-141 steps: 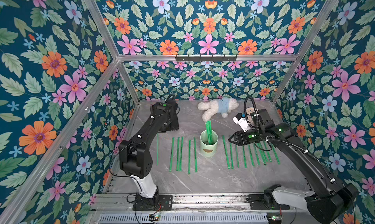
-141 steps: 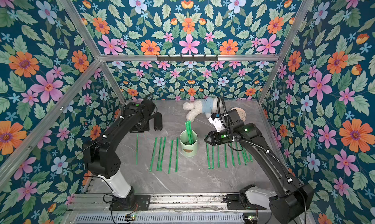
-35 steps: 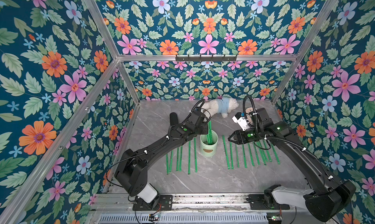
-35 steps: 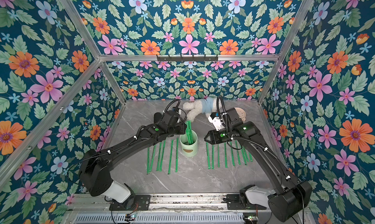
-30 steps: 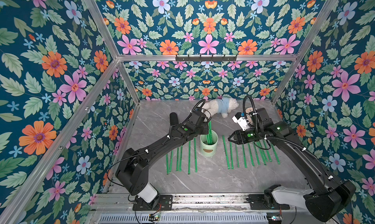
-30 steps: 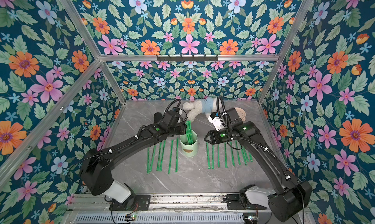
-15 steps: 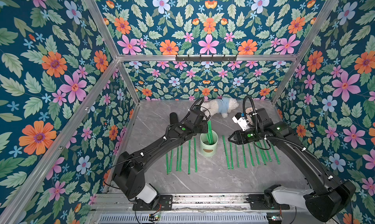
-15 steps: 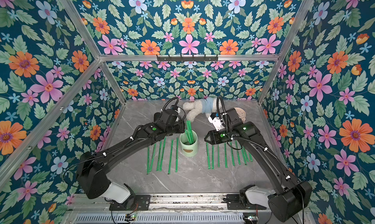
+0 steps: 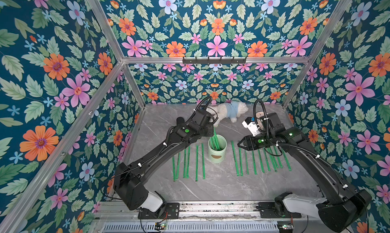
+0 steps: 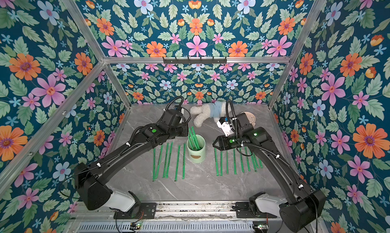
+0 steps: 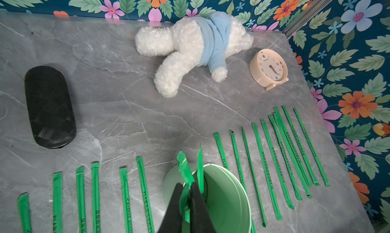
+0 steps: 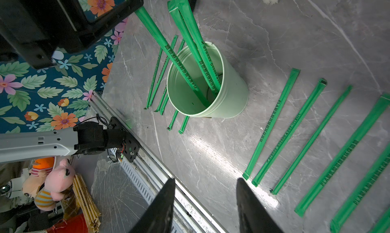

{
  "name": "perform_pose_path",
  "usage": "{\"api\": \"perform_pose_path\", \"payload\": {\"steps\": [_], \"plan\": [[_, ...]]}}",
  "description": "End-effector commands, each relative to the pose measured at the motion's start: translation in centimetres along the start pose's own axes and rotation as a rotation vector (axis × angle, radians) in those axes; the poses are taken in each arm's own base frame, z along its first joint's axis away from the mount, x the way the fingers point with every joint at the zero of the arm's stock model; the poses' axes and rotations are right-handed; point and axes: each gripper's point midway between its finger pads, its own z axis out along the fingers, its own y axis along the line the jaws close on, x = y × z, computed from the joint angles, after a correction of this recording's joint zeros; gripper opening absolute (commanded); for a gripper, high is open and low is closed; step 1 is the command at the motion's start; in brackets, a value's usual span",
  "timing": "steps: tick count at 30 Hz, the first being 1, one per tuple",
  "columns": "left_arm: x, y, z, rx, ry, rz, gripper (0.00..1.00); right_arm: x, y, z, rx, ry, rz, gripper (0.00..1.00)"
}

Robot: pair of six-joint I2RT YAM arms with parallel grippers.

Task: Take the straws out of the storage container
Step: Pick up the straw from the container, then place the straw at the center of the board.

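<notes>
Fingers of our left gripper pinch one of the straws; below them its lower end stands inside the storage container. Our right gripper hangs parted, empty.

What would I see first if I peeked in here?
Bright green straws lie in neat rows on the grey table, on both sides of a pale green cup in the middle. Three more stand in it, and the left gripper pinches one. A fluffy white toy in a blue jumper lies by the flowery back wall.
</notes>
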Motion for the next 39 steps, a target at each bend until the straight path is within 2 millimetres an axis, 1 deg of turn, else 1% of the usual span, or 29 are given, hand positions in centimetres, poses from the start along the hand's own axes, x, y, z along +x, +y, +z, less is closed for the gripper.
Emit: {"api": "perform_pose_path", "payload": {"steps": [1, 4, 7, 8, 10, 12, 13, 17, 18, 21, 23, 25, 28, 31, 39], "plan": [[0.0, 0.5, -0.4, -0.03, 0.015, 0.035, 0.11, -0.3, 0.2, -0.2, -0.004, -0.016, -0.009, 0.49], [-0.8, 0.5, -1.2, -0.044, 0.008, 0.05, 0.12, -0.3, 0.1, -0.1, -0.001, -0.016, -0.008, 0.49], [-2.5, 0.5, -2.8, -0.068, -0.018, 0.072, 0.11, -0.4, 0.2, -0.2, -0.004, -0.02, -0.011, 0.49], [-3.4, 0.5, -3.6, -0.077, -0.035, 0.079, 0.11, -0.3, 0.2, -0.2, -0.006, -0.018, -0.009, 0.49], [-5.2, 0.3, -5.3, -0.086, -0.07, 0.089, 0.11, -0.4, 0.2, -0.3, -0.006, -0.023, -0.013, 0.49], [-7.6, -0.2, -7.6, -0.081, -0.128, 0.092, 0.11, -0.4, 0.3, -0.3, -0.008, -0.026, -0.014, 0.49], [-8.1, -0.1, -8.7, -0.087, -0.134, 0.097, 0.11, -0.4, 0.3, -0.3, -0.009, -0.029, -0.014, 0.49], [-11.4, -0.2, -13.5, -0.087, -0.236, 0.099, 0.11, -0.5, 0.4, -0.5, -0.009, -0.034, -0.017, 0.49], [-12.1, 0.1, -14.8, -0.098, -0.263, 0.099, 0.11, -0.6, 0.5, -0.6, -0.01, -0.036, -0.019, 0.49], [-13.3, 1.3, -17.8, -0.147, -0.321, 0.097, 0.11, -0.6, 0.5, -0.7, -0.008, -0.038, -0.02, 0.49], [-13.5, 2.3, -19.2, -0.19, -0.34, 0.097, 0.11, -0.6, 0.5, -0.8, -0.01, -0.04, -0.021, 0.49], [-13.3, 3.6, -20.2, -0.248, -0.346, 0.1, 0.11, -0.6, 0.6, -0.8, -0.014, -0.039, -0.02, 0.49], [-12.8, 6.0, -21.1, -0.363, -0.34, 0.103, 0.11, -0.5, 0.6, -0.7, -0.013, -0.036, -0.019, 0.49], [-12.0, 8.4, -20.9, -0.472, -0.305, 0.106, 0.11, -0.5, 0.6, -0.7, -0.015, -0.036, -0.02, 0.49], [-8.9, 15.8, -16.7, -0.692, -0.104, 0.08, 0.09, -0.4, 0.4, -0.7, -0.009, -0.032, -0.019, 0.49]]}}
